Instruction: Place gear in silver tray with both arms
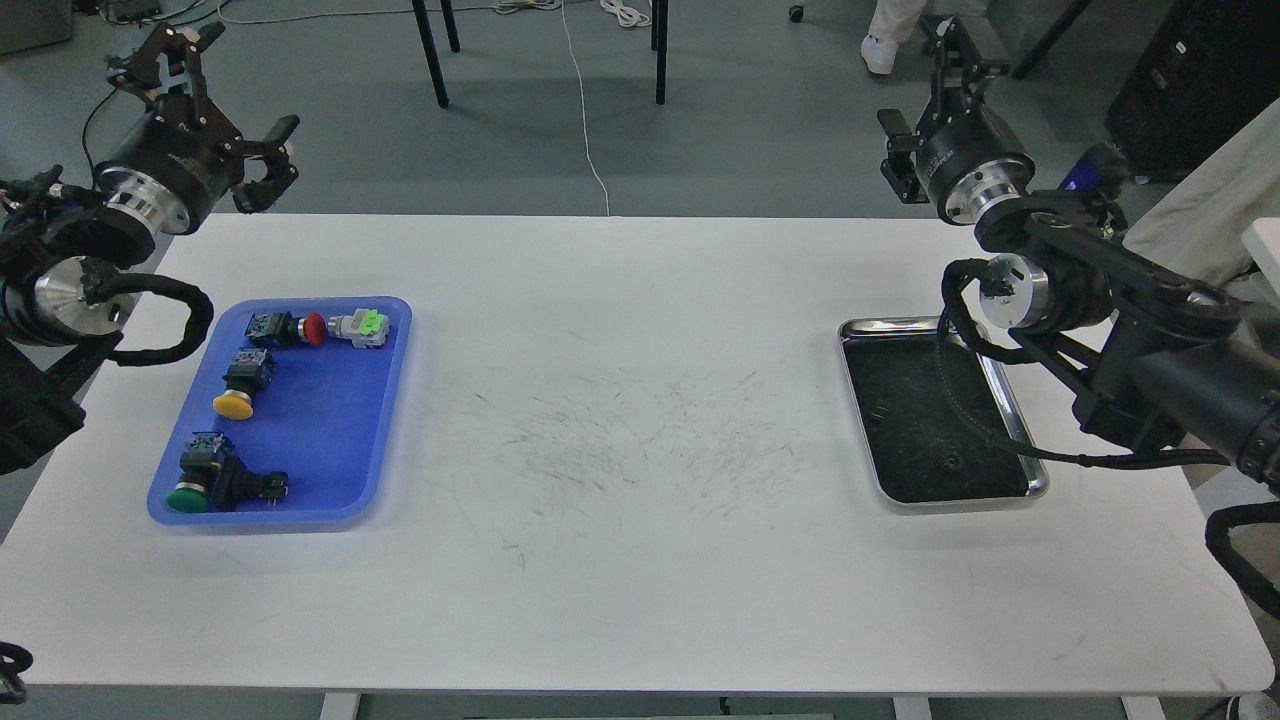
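The silver tray [858,402] lies at the right of the white table, its dark scuffed floor bare. The gear is several push-button switches in the blue tray [385,420] at the left: a red one [300,328], a yellow one [240,385] and a green one [205,485]. My left gripper [215,100] hangs open and empty above the table's far left corner, beyond the blue tray. My right gripper [922,92] is raised beyond the far right edge, behind the silver tray; it looks open and empty. My right arm's cable crosses the silver tray's right side.
The white table [640,450] has dark scuff marks in its middle. Black chair legs [435,55], a white cable on the floor and a person's feet [880,50] are beyond the far edge. A dark cabinet [1190,80] stands at the far right.
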You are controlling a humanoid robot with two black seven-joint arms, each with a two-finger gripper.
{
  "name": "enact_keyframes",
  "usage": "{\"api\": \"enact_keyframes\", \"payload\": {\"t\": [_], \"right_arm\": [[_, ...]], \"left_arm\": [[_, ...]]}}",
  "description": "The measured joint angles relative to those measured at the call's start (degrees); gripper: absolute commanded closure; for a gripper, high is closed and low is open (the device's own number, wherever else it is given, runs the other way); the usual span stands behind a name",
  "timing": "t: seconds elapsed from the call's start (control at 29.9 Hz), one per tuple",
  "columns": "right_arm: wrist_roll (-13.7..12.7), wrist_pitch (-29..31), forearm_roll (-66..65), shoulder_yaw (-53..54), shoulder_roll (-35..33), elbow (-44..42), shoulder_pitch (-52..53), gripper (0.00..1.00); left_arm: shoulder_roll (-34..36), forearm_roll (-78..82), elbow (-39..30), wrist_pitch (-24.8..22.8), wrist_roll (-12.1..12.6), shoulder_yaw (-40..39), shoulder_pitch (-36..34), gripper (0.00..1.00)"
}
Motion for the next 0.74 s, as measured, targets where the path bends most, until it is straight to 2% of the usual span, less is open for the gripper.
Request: {"api": "enact_keyframes", "payload": {"t": [0.23, 0.74], "right_arm": [[0.0, 0.0, 0.0, 0.0, -0.4, -0.2, -0.1, 0.01], [0.1, -0.9, -0.2, 0.0, 0.1, -0.3, -0.7, 0.01]], "left_arm": [[-2.3, 0.7, 1.9, 0.5, 0.5, 0.4, 1.8, 0.01], [-2.5, 0.9, 1.9, 2.0, 0.3, 2.3, 2.4, 0.01]]}}
